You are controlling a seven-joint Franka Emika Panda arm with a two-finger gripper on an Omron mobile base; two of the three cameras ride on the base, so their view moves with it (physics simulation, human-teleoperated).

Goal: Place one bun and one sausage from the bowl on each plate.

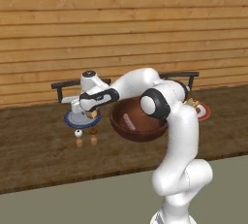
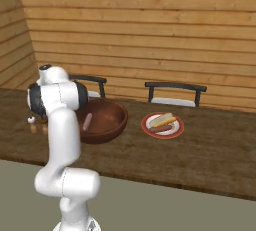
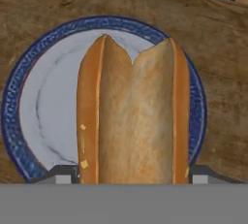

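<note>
My gripper is shut on a split bun that stands between its two fingertips, straight over the grey plate with the blue rim. From the left base view the gripper hangs just above that plate, left of the dark reddish-brown bowl. One sausage lies in the bowl, also visible from the right. The white plate with the red rim carries a bun and a sausage.
Small salt and pepper shakers stand in front of the blue-rimmed plate. Two dark chairs are behind the wooden table, against the plank wall. My own arm crosses over the bowl's left half.
</note>
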